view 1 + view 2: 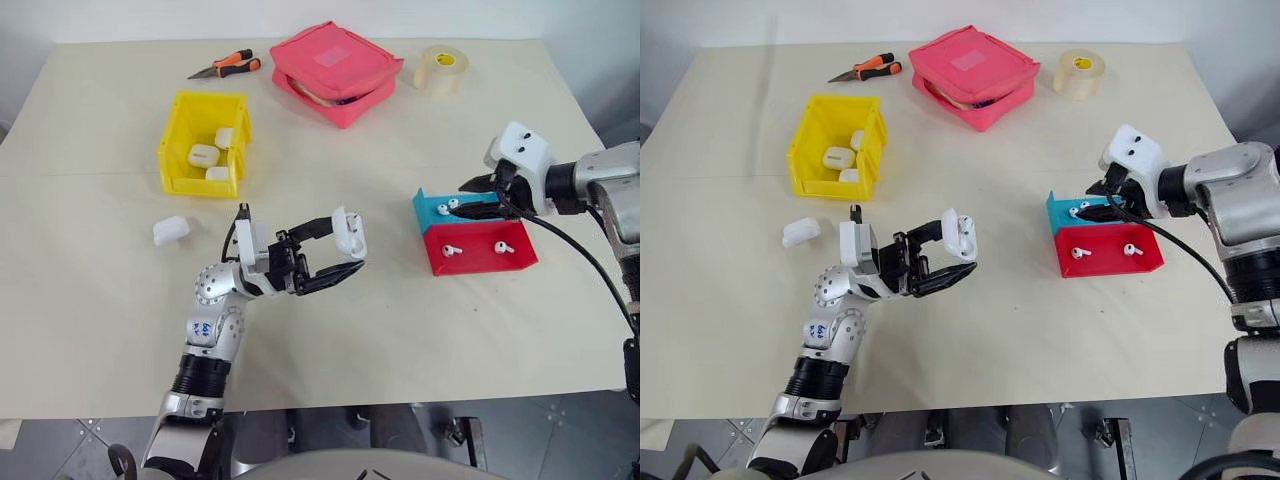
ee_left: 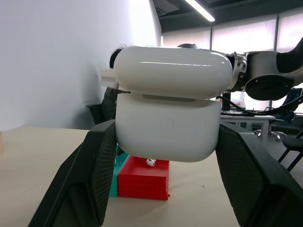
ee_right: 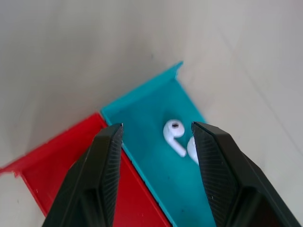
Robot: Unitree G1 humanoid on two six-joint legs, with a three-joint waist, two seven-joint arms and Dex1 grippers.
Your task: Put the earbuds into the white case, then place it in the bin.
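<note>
Cream-coloured desk (image 1: 420, 330) fills the head views, with a pale wall behind it and grey floor along its near edge.

Left gripper (image 1: 345, 252) is raised above the desk near its middle, clamped on the white case (image 1: 350, 232). In the left wrist view the case (image 2: 168, 106) sits between the two black fingers (image 2: 87, 175), its lid up; the inside of the case is hidden from this angle.

Right gripper (image 1: 482, 200) hangs over the teal tray (image 1: 432, 207), pointing down into it. Its fingers stand apart, holding nothing. In the right wrist view one earbud (image 3: 173, 135) lies on the teal floor between the fingers (image 3: 97, 175); a second white shape just beside it is partly covered by one finger. The red tray (image 1: 480, 258) touches the teal one on the near side and carries two more earbuds (image 1: 452, 250), lying apart from each other.

The yellow bin (image 1: 178, 140) stands at far left and holds three white cases (image 1: 204, 156); its near wall cuts off the lowest one. Another white case (image 1: 171, 231) lies on the desk just in front of the bin.

Along the far edge are orange-handled pliers (image 1: 226, 67), a pink zipped pouch (image 1: 335, 70) and a roll of tape (image 1: 440, 68). What shows through the pouch opening is too small to identify.
</note>
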